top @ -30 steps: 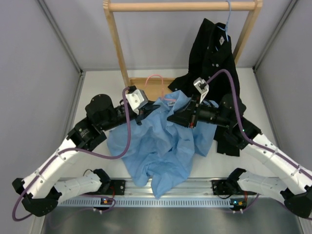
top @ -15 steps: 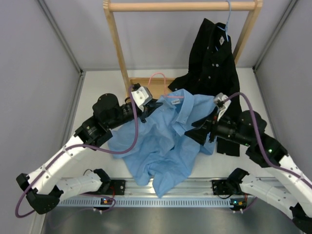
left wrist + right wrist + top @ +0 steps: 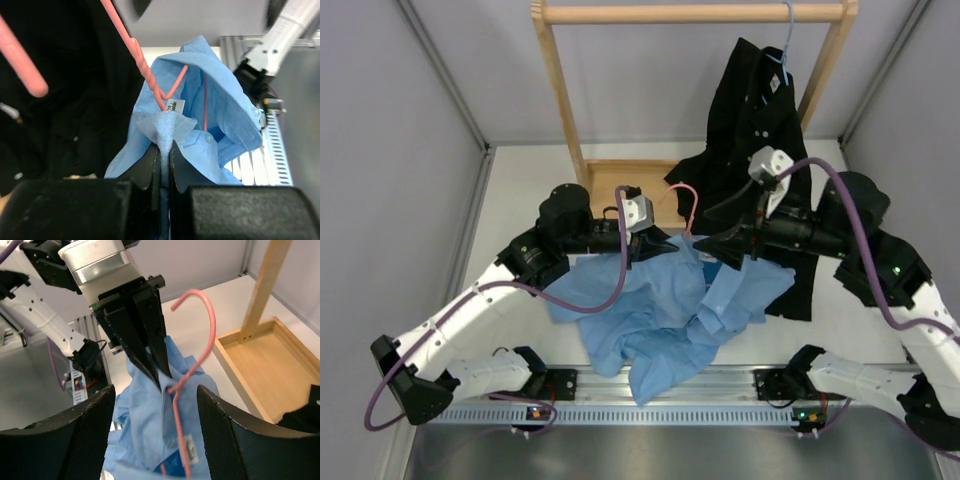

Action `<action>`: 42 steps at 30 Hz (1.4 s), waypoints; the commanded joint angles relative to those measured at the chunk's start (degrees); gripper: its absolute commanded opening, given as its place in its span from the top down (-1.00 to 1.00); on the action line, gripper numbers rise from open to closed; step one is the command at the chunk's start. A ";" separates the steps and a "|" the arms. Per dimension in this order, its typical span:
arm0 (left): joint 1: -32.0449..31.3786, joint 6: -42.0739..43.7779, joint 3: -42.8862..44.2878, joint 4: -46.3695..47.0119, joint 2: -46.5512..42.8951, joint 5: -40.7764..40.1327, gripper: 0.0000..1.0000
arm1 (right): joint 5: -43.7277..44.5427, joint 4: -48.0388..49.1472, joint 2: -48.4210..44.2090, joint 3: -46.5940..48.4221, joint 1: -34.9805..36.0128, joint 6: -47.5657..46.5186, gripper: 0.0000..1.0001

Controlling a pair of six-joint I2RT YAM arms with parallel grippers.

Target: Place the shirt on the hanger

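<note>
From above, we see the left gripper [image 3: 665,245] clamped on the shirt [image 3: 655,315] near its collar, holding that part up over mid-table. The rest of the cloth sags and spreads toward the near edge, and its lowest fold lies over the rail between the arm bases. The hanger [image 3: 686,200] lifts its pink hook out of the collar, just between the two grippers. The right gripper [image 3: 712,245] faces the left one, tips near each other and jaws spread. Behind them sits a wooden tray [image 3: 610,178] under the rack [image 3: 690,12]. A black shirt [image 3: 760,110] crowds the right side, while bare table [image 3: 515,200] lies to the left.

In the left wrist view, our fingers press together on a pinched fold of blue cloth just below the white neck label [image 3: 173,106]. The hanger's twisted neck runs down into the collar.

In the right wrist view, our pads [image 3: 75,440] stand wide apart, gripping nothing. The hook and wire rise in the gap, touching neither pad. The left fingers bite the cloth right beside the wire.
</note>
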 commanded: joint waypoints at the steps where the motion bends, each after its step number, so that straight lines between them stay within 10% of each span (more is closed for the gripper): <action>1: 0.06 -0.05 4.41 0.48 1.85 11.78 1.00 | -8.27 -0.07 3.81 2.12 0.63 -5.07 -0.25; 9: 0.06 0.66 4.94 0.39 2.65 13.72 1.00 | -12.59 9.24 2.50 -5.17 0.63 -2.88 -0.16; 16: 0.06 1.01 4.94 0.39 3.53 16.88 1.00 | -16.11 16.19 0.91 -8.43 0.63 0.46 0.99; 24: 0.06 1.45 4.67 0.39 2.65 18.12 1.00 | -15.06 20.06 -1.20 -10.62 0.63 2.04 0.73; 28: -0.03 1.27 4.76 0.39 2.21 17.15 1.00 | -13.65 21.47 -1.99 -11.06 0.63 3.19 1.00; 32: 0.06 -0.30 4.85 0.21 0.90 8.74 0.17 | -10.85 21.73 -2.95 -11.86 0.63 3.01 1.00; 33: -0.03 -1.87 5.11 0.04 -0.24 3.49 -0.18 | -8.31 21.82 -3.30 -12.29 0.54 2.93 1.00; 34: -0.03 -2.50 5.37 -0.05 -1.12 1.09 -0.96 | -6.89 21.82 -4.18 -12.73 0.54 2.66 1.00; 42: -0.03 -4.78 -4.08 -0.84 -19.89 -32.65 -0.97 | 9.10 21.30 -8.32 -13.79 0.54 2.58 1.00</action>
